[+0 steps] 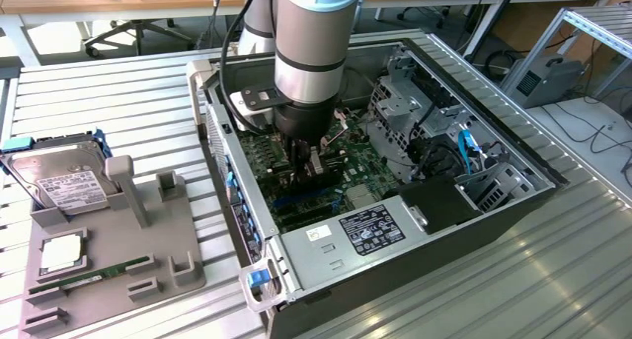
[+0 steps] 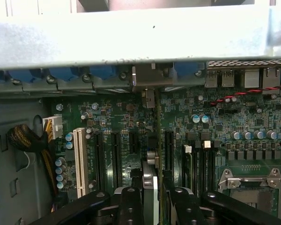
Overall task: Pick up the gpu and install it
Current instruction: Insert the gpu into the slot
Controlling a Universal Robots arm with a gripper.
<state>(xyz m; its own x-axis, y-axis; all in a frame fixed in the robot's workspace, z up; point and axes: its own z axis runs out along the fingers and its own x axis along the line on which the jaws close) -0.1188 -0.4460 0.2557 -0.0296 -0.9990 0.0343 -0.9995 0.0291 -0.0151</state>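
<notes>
My gripper [image 1: 308, 169] is down inside the open computer case [image 1: 247, 228], shut on the gpu [image 1: 316, 167], which stands on edge over the motherboard [image 1: 371, 169]. In the wrist view the gpu [image 2: 158, 140] appears edge-on as a thin silvery and green strip between my black fingers [image 2: 131, 204], with my gripper [image 2: 157, 206] around it. Its silvery end bracket [image 2: 147, 77] lies against the case's rear wall. The card runs just beside a black expansion slot [image 2: 168, 150]. I cannot tell whether it sits in a slot.
On the exterior view's left, a grey holder tray [image 1: 109, 265] carries a silver hard drive [image 1: 59, 180], a green RAM stick [image 1: 89, 274] and a processor [image 1: 61, 254]. The open motherboard lies around the gripper, and a metal cage stands off to the right.
</notes>
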